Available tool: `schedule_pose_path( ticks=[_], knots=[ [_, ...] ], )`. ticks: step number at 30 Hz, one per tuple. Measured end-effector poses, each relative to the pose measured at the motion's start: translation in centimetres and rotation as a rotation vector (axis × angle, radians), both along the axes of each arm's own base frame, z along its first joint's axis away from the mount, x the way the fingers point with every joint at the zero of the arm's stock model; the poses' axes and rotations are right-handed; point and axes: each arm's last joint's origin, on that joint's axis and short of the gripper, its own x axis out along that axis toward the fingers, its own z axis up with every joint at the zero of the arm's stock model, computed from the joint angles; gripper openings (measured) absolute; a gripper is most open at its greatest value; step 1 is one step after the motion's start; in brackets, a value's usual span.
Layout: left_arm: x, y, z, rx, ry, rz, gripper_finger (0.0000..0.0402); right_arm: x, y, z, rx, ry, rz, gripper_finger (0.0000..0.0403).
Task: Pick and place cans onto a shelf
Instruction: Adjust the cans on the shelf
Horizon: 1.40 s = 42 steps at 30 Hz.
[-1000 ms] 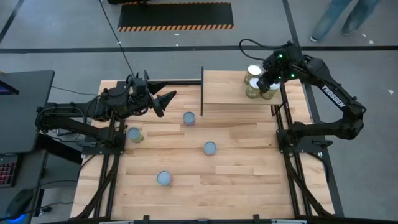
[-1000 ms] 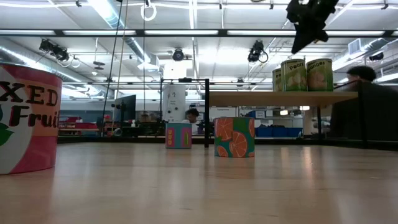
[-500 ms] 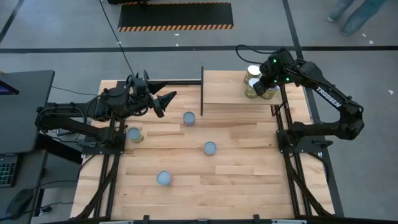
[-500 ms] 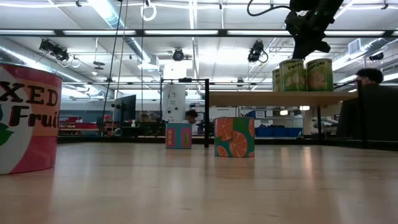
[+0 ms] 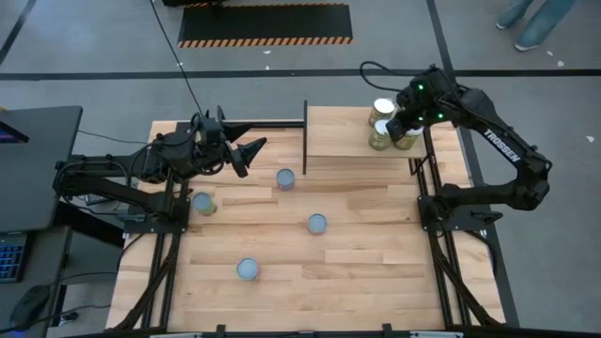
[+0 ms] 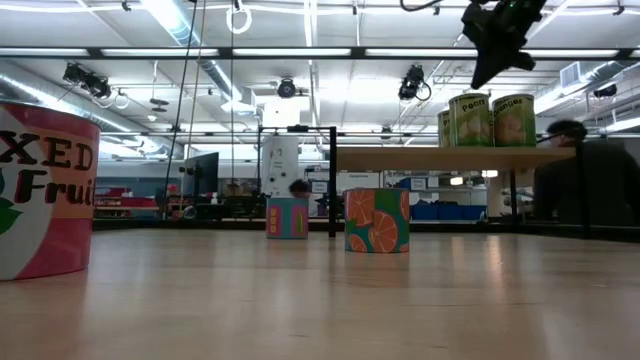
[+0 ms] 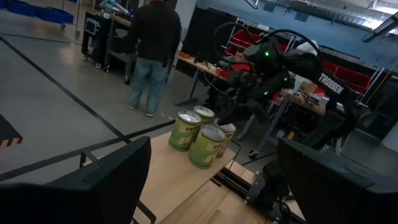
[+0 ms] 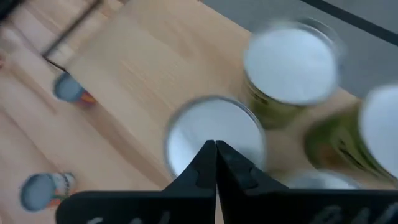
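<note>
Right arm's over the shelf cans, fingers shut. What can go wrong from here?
1. The right gripper hovers just above the tight cluster of cans on the shelf; a low sideways move may topple one.
2. The cluster sits near the shelf's far corner, so a nudged can might fall off.
3. The left gripper waits open near the upright panel.

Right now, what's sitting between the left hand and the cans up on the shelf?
In the high view, only the thin dark upright panel and bare shelf lie between the open left hand and the shelved cans.
</note>
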Motion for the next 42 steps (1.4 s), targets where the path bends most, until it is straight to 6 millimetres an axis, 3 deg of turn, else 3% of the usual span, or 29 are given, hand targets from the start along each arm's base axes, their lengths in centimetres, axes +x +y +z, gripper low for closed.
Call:
schedule_pose_path(
  ticks=[12,22,42],
  knots=[
    [0.0,0.0,0.0,-0.002,-0.001,-0.001,0.0355,-3.4,2.1,-0.2,0.003,0.116,-0.309,0.0005],
    [0.0,-0.1,0.0,0.0,0.0,-0.004,0.0355,-2.2,0.8,-2.2,0.037,0.122,-0.33,0.0005],
    [0.0,-0.3,0.0,0.015,0.009,-0.014,0.0355,-2.6,1.2,-1.9,0.038,0.116,-0.353,0.0005]
  ],
)
